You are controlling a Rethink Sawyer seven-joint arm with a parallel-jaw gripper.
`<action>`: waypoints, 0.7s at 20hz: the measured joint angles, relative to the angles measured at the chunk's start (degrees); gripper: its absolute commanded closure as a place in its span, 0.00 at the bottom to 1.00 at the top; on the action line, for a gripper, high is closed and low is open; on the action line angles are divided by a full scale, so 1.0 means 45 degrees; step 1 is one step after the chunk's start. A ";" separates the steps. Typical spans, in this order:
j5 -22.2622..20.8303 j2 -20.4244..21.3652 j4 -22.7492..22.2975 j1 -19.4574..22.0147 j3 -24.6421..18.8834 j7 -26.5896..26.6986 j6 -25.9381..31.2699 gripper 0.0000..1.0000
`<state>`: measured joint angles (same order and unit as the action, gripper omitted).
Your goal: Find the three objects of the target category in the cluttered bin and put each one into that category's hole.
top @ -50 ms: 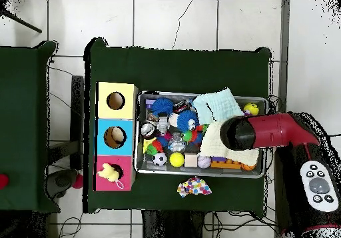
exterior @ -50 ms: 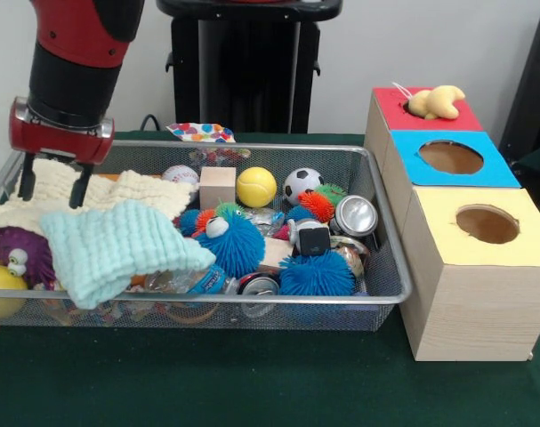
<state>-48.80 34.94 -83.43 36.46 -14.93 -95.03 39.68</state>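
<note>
My gripper (exterior @ -50 ms: 52, 187) hangs open over the left end of the wire bin (exterior @ -50 ms: 252, 301), its fingertips just above a cream cloth (exterior @ -50 ms: 136, 191), with nothing between them. A mint cloth (exterior @ -50 ms: 109, 249) lies in front of it. The bin also holds two blue spiky balls (exterior @ -50 ms: 229, 247), a yellow ball (exterior @ -50 ms: 256, 187), a soccer ball (exterior @ -50 ms: 302, 183), a wooden block (exterior @ -50 ms: 218, 187), cans (exterior @ -50 ms: 355, 216) and a purple furry toy (exterior @ -50 ms: 20, 253). In the overhead view the red arm (top @ -50 ms: 266, 132) covers the gripper and the bin's (top @ -50 ms: 200, 173) right part.
Three boxes with round holes stand beside the bin: red (exterior @ -50 ms: 421, 111), blue (exterior @ -50 ms: 450, 157) and yellow (exterior @ -50 ms: 487, 224). A yellow plush (exterior @ -50 ms: 437, 102) lies on the red box. A spotted cloth (exterior @ -50 ms: 201, 132) lies behind the bin on the green table.
</note>
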 measured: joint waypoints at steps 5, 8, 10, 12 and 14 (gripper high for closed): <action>-0.0453 -0.0015 0.0319 -0.0016 0.0050 0.0000 0.0000 0.00; -0.0590 -0.0076 0.0476 -0.0020 0.0069 0.0000 0.0000 0.00; -0.0648 -0.0295 0.0749 -0.0019 0.0082 0.0000 0.0000 0.00; -0.0648 -0.0468 0.0920 -0.0020 0.0084 0.0000 0.0000 0.00; -0.0648 -0.0815 0.1189 -0.0019 0.0087 0.0000 0.0000 0.00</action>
<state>-51.71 31.28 -78.08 36.38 -14.54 -95.03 39.68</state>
